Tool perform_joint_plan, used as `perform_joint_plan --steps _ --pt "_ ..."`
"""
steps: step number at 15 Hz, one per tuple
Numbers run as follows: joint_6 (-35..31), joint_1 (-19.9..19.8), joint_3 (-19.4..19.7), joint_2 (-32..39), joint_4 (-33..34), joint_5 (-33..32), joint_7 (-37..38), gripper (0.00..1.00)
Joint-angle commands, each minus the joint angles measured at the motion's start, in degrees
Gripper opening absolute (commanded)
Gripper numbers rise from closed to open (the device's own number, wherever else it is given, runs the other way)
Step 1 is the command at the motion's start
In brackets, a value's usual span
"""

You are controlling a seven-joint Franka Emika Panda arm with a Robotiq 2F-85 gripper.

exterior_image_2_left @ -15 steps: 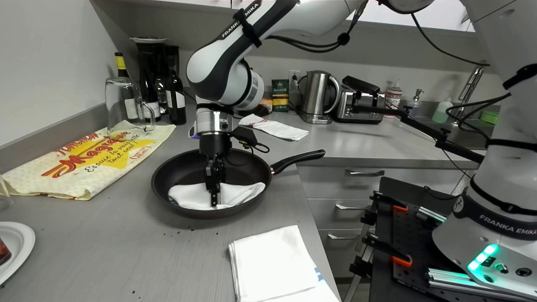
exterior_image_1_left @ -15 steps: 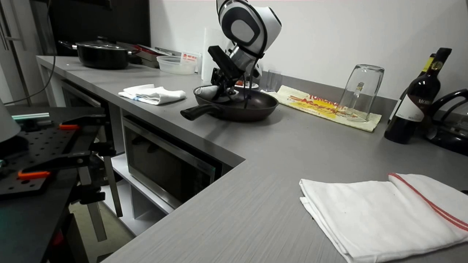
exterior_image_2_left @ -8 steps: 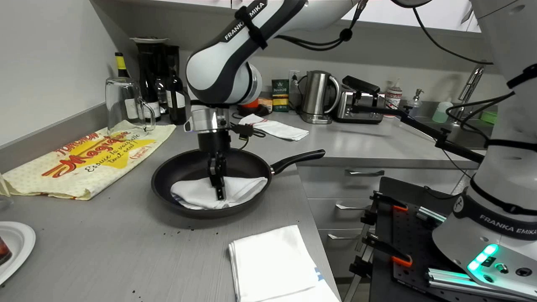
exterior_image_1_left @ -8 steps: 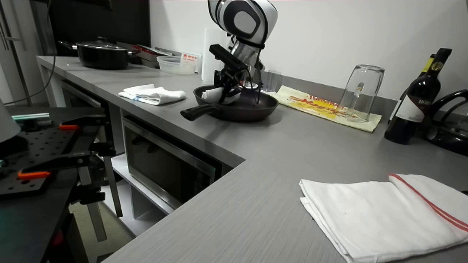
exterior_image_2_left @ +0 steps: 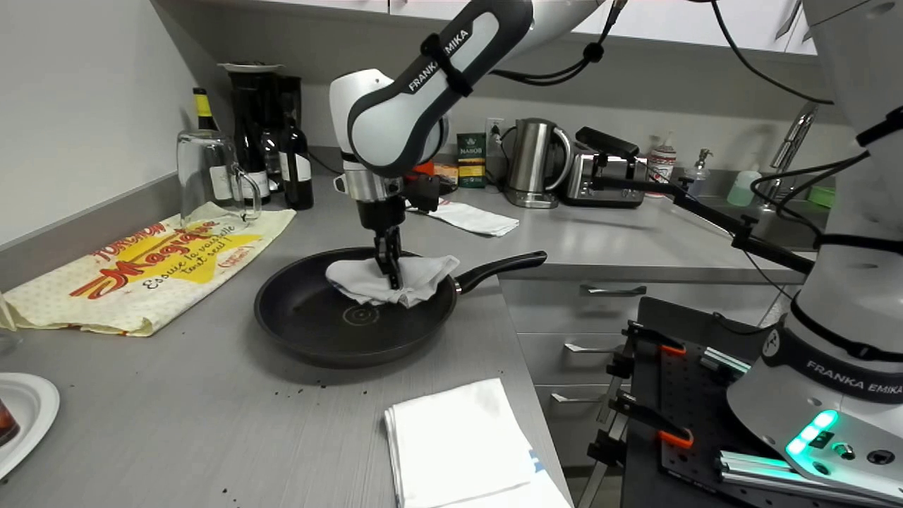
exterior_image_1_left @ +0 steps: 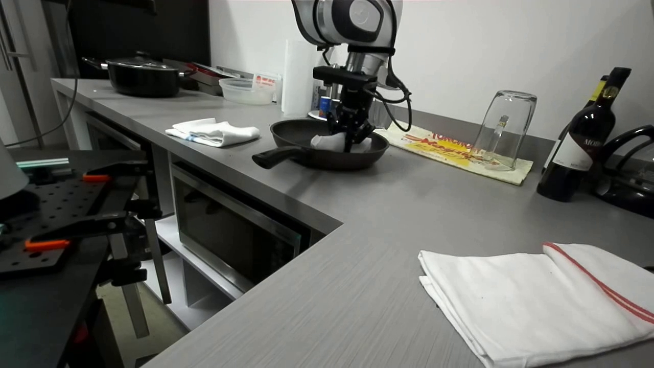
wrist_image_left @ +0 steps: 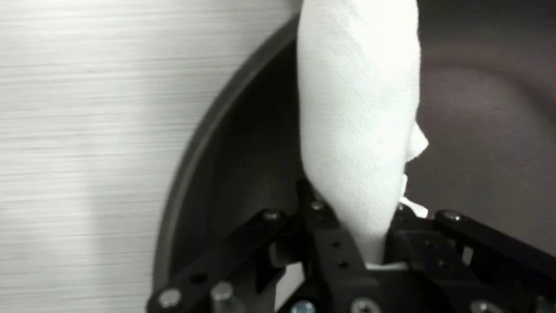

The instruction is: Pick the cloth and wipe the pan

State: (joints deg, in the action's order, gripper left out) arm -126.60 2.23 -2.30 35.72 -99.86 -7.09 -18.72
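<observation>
Grey and streaked, the flat desk (exterior_image_2_left: 211, 423) is carrying a round black frying pan (exterior_image_2_left: 321, 328). Inside, near the centre in an exterior view, a bunched white fabric cloth (exterior_image_2_left: 429, 274) is lying, its middle clamped in the black metal pincer (exterior_image_2_left: 393, 282). Good wiping is probably calling for even pressure, sweeping near and left.
</observation>
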Motion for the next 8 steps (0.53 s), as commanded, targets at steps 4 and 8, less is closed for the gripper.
perform_joint_plan --steps 4,8 --pt "-8.2 6.5 7.6 -0.8 -2.5 -19.4 13.4 0.05" --pt "-10.1 11.9 10.9 -3.9 -3.7 -31.2 23.2 0.05"
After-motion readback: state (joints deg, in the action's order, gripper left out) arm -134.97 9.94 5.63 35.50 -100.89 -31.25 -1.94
